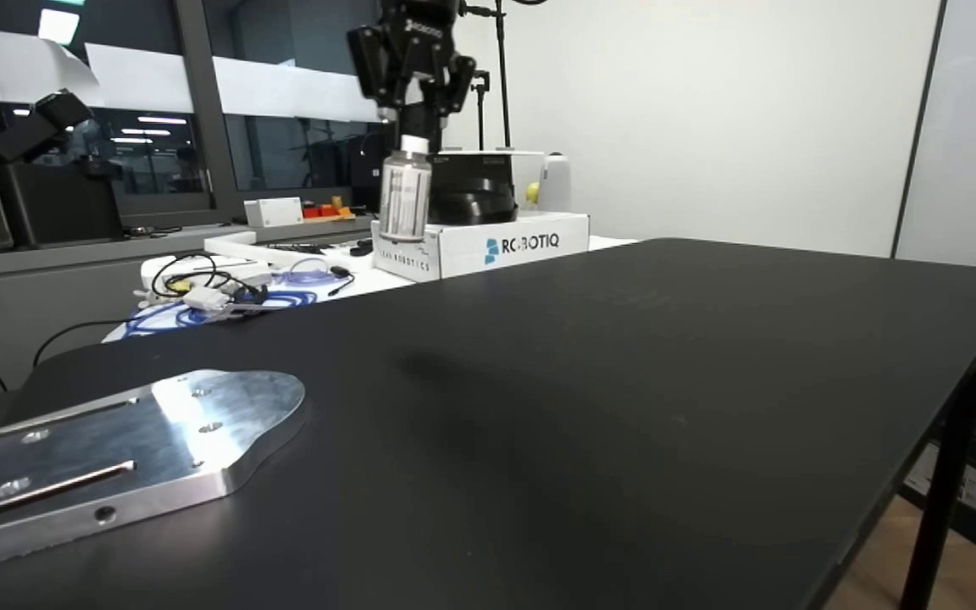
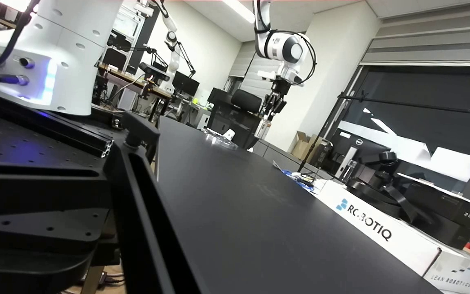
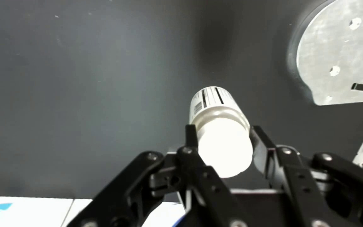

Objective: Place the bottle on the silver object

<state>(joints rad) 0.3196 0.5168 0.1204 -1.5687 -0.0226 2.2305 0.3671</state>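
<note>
- 1 black Robotiq gripper [image 3: 223, 138] is holding 1 silvery-grey, see-through cylindrical bottle [image 1: 406, 203] with a printed label and a white cap [image 3: 225, 151].
- Its 2 fingers [image 3: 191, 135] are pinching the bottle at the cap, standing at about 9 and 3 o'clock of it in the wrist view.
- 1 white jointed robot arm [image 2: 282, 45] is showing at 12 o'clock from the gripper in an exterior view.
- The bottle is hanging in the air, cap up and close to upright, apart from the flat black table [image 1: 623, 364].
- 1 flat, shiny bare-metal plate [image 1: 115, 445] with small holes and straight slots is lying on the table, apart from the bottle: between 7 and 8 o'clock from it in an exterior view, at 2 o'clock in the wrist view.
- 1 long white box [image 1: 496, 247] with a blue logo is sitting at 4 o'clock from the bottle in both exterior views.
- Some blue cables [image 1: 190, 317] are lying at 8 o'clock from the bottle in an exterior view.
</note>
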